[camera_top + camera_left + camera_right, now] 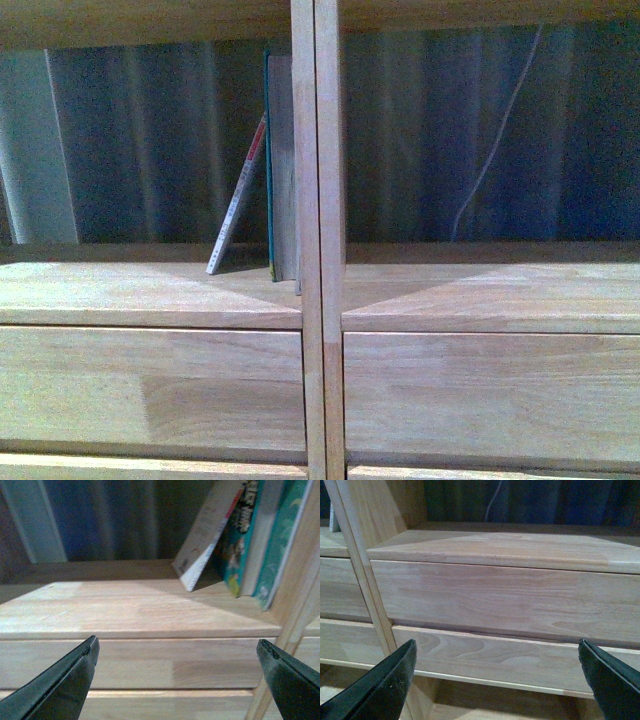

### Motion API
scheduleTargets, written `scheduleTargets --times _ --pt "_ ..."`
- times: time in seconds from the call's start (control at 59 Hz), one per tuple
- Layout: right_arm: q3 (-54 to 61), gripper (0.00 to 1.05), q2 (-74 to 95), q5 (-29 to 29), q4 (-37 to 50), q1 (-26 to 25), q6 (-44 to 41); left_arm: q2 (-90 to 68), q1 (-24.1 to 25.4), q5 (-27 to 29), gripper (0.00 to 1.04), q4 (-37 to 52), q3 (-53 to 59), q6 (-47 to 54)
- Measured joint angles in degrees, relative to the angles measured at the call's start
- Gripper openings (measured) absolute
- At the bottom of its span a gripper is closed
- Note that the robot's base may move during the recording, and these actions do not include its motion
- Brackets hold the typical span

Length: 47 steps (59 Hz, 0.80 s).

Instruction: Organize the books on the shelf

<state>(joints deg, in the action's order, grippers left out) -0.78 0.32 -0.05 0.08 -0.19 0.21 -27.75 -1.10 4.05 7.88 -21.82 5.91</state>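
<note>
The light-wood shelf (150, 290) fills the front view, with its double central upright (318, 240) in the middle. The thick teal book (281, 170) stands upright against the upright's left side. The thin softcover (238, 200) with a red-white spine leans tilted against it, foot on the shelf board. Both show in the left wrist view, the softcover (205, 540) leaning on the teal book (272, 545). My left gripper (177, 650) is open and empty in front of a drawer front, below and left of the books. My right gripper (497, 650) is open and empty before the right-hand drawer fronts (510, 595).
The right compartment's board (490, 290) is bare wood. A thin pale cord (495, 140) hangs behind the open back on the right. A dark curtain-like backdrop (150, 140) shows behind the shelf. Drawer fronts (150, 385) lie below the shelf board.
</note>
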Motion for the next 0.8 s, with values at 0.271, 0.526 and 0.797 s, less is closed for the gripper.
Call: scheduleTargets --times 0.271,0.526,0.797 --pt "0.00 0.98 0.00 0.00 0.00 0.00 0.00 19.34 0.59 -3.28 0.72 -10.21 10.56 -4.37" --pt "0.00 0.98 0.00 0.00 0.00 0.00 0.00 22.10 0.76 -3.93 0.27 -9.27 14.93 -5.38" --pt "0.00 0.98 0.00 0.00 0.00 0.00 0.00 23.98 0.76 -3.91 0.03 -8.66 17.55 -5.60"
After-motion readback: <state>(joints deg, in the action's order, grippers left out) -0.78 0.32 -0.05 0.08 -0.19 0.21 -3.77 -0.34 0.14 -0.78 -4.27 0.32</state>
